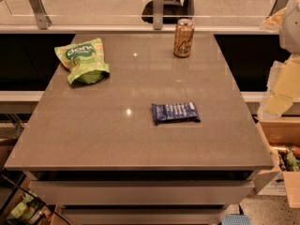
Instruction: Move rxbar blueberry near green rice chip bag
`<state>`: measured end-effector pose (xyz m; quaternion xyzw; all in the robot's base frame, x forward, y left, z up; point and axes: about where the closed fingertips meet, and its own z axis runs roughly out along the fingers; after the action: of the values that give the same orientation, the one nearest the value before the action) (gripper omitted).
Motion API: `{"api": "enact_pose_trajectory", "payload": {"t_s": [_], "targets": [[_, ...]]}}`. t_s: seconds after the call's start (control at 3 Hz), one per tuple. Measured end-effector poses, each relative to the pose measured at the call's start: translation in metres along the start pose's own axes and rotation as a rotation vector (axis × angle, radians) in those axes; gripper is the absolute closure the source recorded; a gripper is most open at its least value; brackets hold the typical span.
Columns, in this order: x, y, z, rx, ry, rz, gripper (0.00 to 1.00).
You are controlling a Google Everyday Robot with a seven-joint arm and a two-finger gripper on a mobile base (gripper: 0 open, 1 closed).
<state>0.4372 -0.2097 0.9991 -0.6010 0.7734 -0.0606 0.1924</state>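
My target, the rxbar blueberry (175,112), a small flat dark-blue wrapper with white lettering, lies flat on the glossy grey-brown table (117,144), well in front of the upright orange-gold drink can (183,37) and almost in line with it, its long side running across my view. The green rice chip bag (82,60), a light-green pouch of wrinkly foil, lies crumpled well to the left of that can and a little nearer me. My gripper (276,102) hangs to the right of the can and nearer me, out past the table edge, touching nothing; whether it is open or closed I cannot tell. I judge the bar light and fairly firm inside a thin, slick film, so it could skate across this shiny top if I press unevenly. It sits so low that I would come straight down and pinch across its narrow width at the middle, not at the crimped ends, which would likely fold
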Motion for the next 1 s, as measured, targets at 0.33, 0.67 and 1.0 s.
{"api": "enact_pose_trajectory", "payload": {"t_s": [0.33,0.67,1.0], "targets": [[0.000,0.000,-0.001,0.002,-0.001,0.000,0.00],[-0.004,-0.007,-0.008,0.004,-0.064,-0.011,0.00],[-0.007,-0.019,-0.015,0.011,-0.198,-0.028,0.00]]}}
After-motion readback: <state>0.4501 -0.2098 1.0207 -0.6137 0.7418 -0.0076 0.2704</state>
